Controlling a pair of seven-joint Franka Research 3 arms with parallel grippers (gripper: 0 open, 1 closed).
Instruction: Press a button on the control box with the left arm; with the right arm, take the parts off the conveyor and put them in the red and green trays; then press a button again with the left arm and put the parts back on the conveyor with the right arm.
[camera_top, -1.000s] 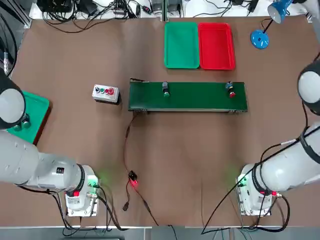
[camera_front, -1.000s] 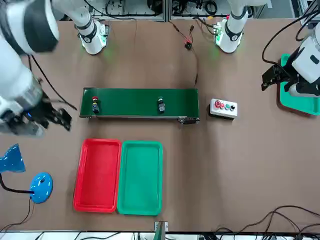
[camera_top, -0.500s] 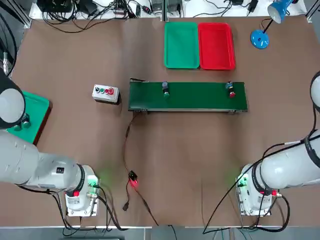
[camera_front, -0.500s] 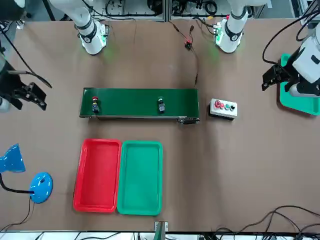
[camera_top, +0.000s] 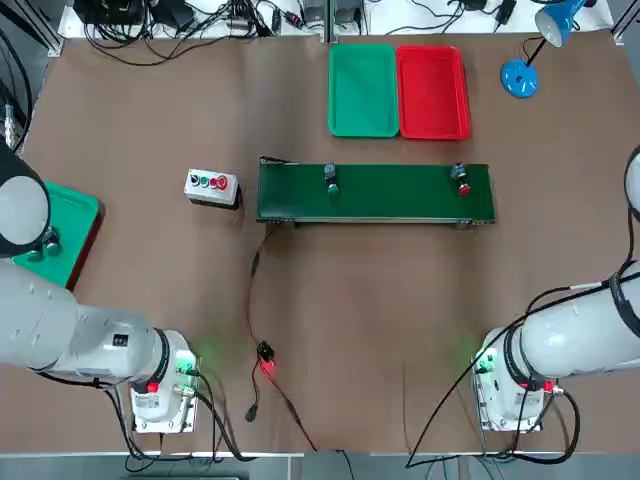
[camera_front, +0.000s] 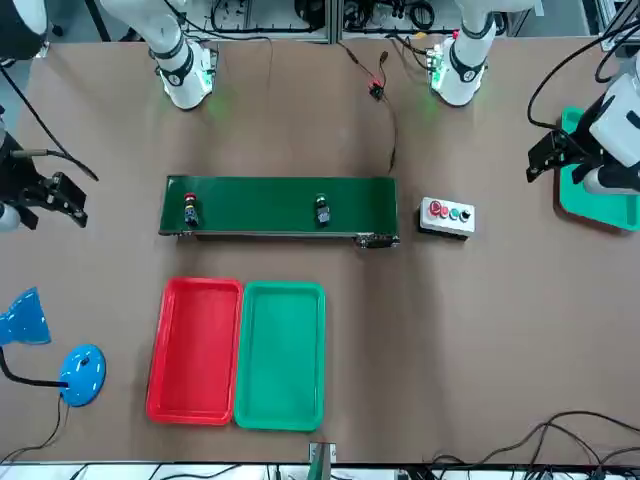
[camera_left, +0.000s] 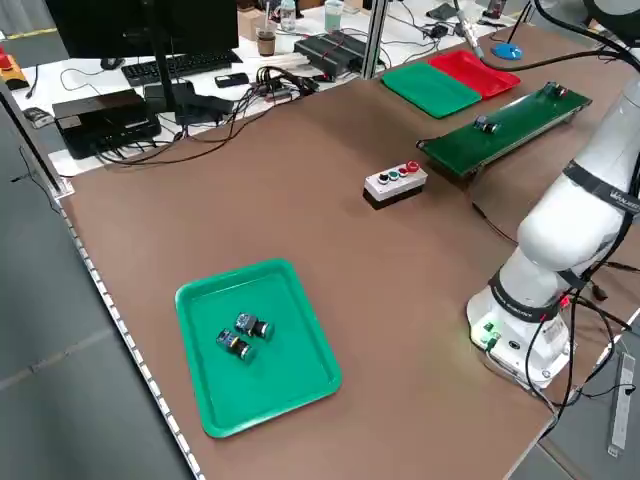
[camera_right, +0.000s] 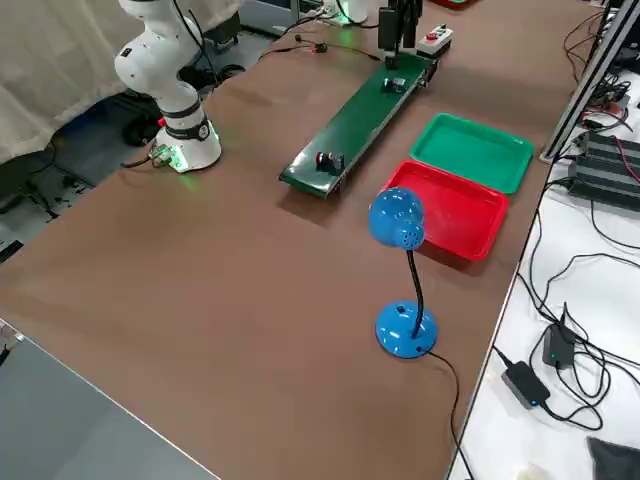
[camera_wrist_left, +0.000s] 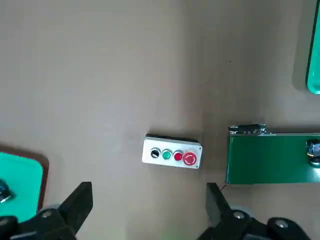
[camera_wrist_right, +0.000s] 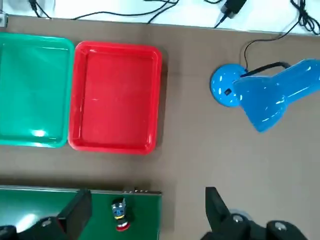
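Observation:
The grey control box (camera_top: 211, 186) with its row of buttons sits left of the green conveyor (camera_top: 400, 195). Two parts stand on the belt, a green-capped one (camera_top: 331, 179) and a red-capped one (camera_top: 461, 180). Behind the belt lie the green tray (camera_top: 363, 90) and the red tray (camera_top: 432, 90), both with nothing in them. My left gripper (camera_front: 540, 160) hangs open high over the table's left side, and the control box (camera_wrist_left: 172, 153) lies to the right of it. My right gripper (camera_front: 68, 198) is open and raised off the conveyor's right end, above the red-capped part (camera_wrist_right: 120, 214).
A second green tray (camera_left: 257, 345) holding two small parts lies at the table's left edge. A blue desk lamp (camera_top: 520, 75) stands at the back right beside the red tray. A cable with a red-lit clip (camera_top: 265, 362) runs from the conveyor toward the front.
The right gripper has swung outward from beside the conveyor's right end toward the table's right edge, and is still moving. The left arm has barely shifted.

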